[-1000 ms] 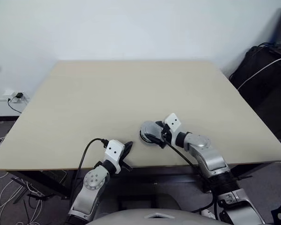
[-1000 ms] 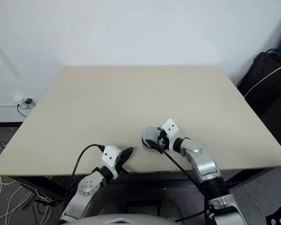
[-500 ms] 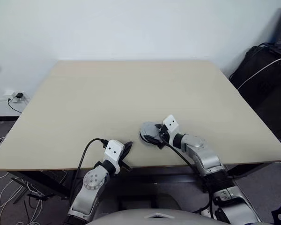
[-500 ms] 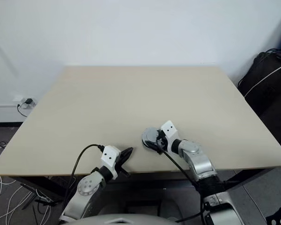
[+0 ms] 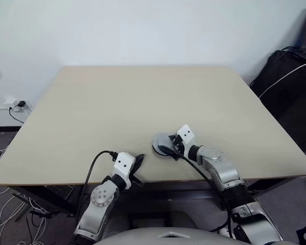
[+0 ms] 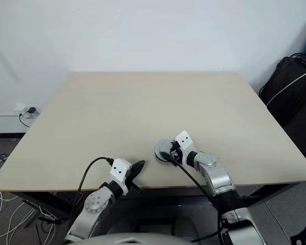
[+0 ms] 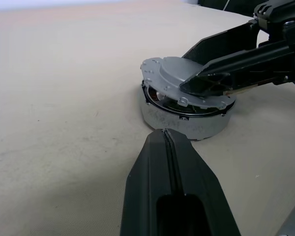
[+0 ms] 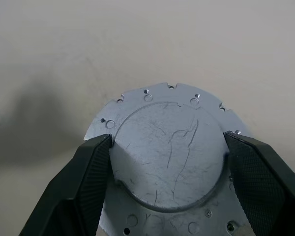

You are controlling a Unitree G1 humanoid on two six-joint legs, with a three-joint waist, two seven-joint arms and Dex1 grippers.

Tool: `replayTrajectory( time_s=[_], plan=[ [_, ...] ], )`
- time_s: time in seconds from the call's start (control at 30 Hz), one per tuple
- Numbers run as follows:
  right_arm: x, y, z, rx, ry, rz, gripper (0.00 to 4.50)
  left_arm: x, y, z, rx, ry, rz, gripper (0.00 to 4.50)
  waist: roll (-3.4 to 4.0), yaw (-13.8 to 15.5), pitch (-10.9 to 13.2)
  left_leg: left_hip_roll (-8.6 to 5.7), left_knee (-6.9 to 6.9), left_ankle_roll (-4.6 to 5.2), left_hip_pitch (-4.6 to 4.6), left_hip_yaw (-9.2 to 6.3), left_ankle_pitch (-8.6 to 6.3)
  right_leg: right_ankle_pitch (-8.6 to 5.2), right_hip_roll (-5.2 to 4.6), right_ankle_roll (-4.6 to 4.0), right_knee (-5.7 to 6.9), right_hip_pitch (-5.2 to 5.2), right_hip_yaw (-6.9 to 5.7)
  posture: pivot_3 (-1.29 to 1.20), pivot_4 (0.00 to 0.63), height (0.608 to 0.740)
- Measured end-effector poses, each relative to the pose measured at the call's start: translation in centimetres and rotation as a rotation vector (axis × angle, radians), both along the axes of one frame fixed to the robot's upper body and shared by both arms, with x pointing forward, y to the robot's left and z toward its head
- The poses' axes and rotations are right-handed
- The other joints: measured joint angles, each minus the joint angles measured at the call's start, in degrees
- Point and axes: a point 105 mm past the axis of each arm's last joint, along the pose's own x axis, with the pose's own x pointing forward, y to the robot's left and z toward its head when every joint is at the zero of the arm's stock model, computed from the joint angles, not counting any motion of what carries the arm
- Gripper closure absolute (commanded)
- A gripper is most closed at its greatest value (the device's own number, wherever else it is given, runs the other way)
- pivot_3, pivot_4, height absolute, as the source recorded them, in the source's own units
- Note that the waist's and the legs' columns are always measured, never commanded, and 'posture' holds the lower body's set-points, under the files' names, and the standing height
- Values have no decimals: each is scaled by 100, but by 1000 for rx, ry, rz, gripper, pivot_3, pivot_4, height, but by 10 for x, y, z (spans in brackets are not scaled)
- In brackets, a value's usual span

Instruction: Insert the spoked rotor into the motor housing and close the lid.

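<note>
The silver-grey lid [image 8: 167, 157] lies smooth face up, slightly askew, on the round motor housing [image 7: 187, 123] near the table's front edge. My right gripper [image 8: 168, 140] reaches over it from the right. Its two black fingers [image 8: 96, 162] press against either side of the lid's raised centre, so it is shut on the lid. My left gripper [image 7: 164, 137] is shut and holds nothing. It points at the housing from a short way off, at the table's front edge [image 5: 138, 158]. The spoked rotor is hidden.
The beige table [image 5: 143, 97] stretches wide beyond the housing. A black bag with a white cable [image 5: 290, 81] stands off its right side. A wall socket is on the wall and loose cables [image 5: 15, 104] lie on the floor to the left.
The right gripper's fingers have drawn in onto the lid's raised centre. The left gripper has kept still.
</note>
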Motion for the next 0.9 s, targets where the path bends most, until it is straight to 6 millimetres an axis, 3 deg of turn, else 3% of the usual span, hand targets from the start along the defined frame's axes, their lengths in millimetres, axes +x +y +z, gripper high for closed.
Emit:
replayTrajectory(
  time_s=[0.9],
  plan=[
    [-1, 4, 4, -151, 51, 7, 1217, -5, 1, -9, 1, 26, 2, 4500, 5, 13, -5, -3, 0, 1, 4, -2, -1, 0, -2, 0, -1, 7, -1, 0, 0, 740]
  ],
)
